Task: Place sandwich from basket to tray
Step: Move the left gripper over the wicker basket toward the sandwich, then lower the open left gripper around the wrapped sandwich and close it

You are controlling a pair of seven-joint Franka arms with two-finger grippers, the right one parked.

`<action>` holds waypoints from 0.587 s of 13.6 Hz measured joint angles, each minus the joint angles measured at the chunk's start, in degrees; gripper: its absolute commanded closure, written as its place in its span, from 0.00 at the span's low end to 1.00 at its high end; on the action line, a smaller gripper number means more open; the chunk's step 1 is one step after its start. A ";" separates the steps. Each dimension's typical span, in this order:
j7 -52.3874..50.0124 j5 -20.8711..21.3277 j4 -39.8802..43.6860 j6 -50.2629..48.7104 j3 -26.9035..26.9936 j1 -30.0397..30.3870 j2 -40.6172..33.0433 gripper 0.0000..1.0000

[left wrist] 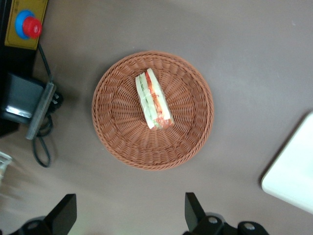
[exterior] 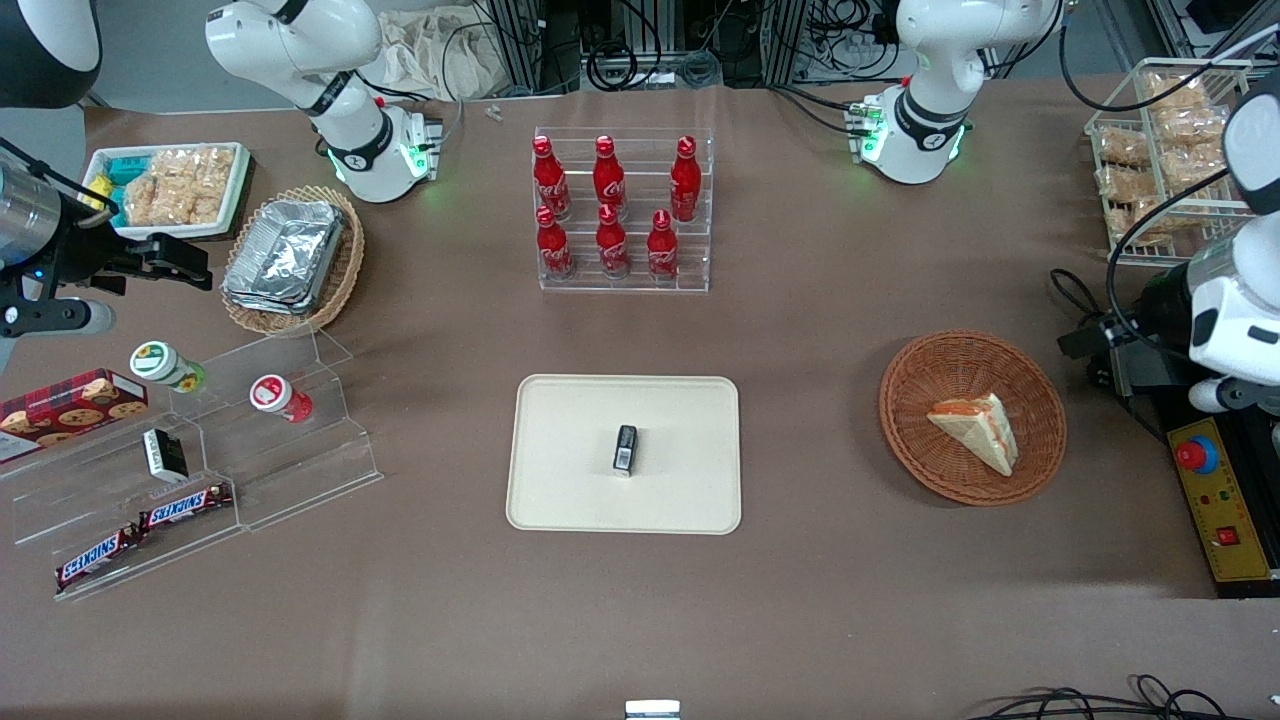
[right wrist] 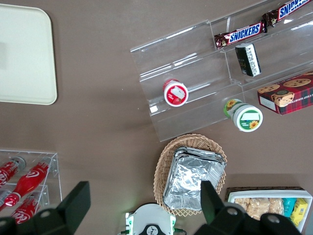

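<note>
Currently, item by item. Gripper [left wrist: 128,215]: hanging above the table with its fingers [left wrist: 63,211] spread wide and nothing lying between them; both dark fingertips are showing in the left wrist view, well apart from each other, clear of the wicker rim.

Basket [exterior: 1040,392]: round, reddish-brown wicker, sitting on the brown table [exterior: 800,620] toward the working arm's end, just ahead of the open fingers and not touching them.

Sandwich [exterior: 978,431]: triangular wedge of pale bread, lying inside the basket near its middle; in the left wrist view its red-orange and green filling edge is facing up, and the wedge is resting straight out from the gap between the fingers.

Tray [exterior: 560,490]: cream-beige, rectangular with rounded corners, lying flat on the table well away from the fingers, toward the parked arm's end from the basket; one corner of it is showing in the left wrist view.

Small dark packet [exterior: 625,448]: resting on the tray near its middle.

Control box [exterior: 1225,515]: yellow, with a red button [exterior: 1195,455], sitting beside the basket at the table's edge.

Rack of red bottles [exterior: 620,215]: clear acrylic, standing farther from the front camera than the tray.
</note>
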 measured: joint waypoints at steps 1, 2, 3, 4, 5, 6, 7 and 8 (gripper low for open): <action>-2.90 0.23 -1.87 2.49 -0.05 -0.02 0.21 0.03; -4.85 0.52 -3.85 5.17 -0.06 -0.03 0.43 0.09; -6.41 0.68 -6.14 8.60 -0.06 -0.02 0.59 0.09; -8.32 0.78 -8.56 12.39 -0.06 -0.02 0.69 0.04; -10.18 0.87 -10.97 16.20 -0.06 -0.02 0.89 0.03; -11.57 0.88 -12.96 19.45 -0.06 -0.02 1.32 0.02; -12.36 0.88 -14.24 21.94 -0.06 -0.02 1.99 0.02; -12.72 0.88 -14.86 23.79 -0.06 -0.02 2.87 0.02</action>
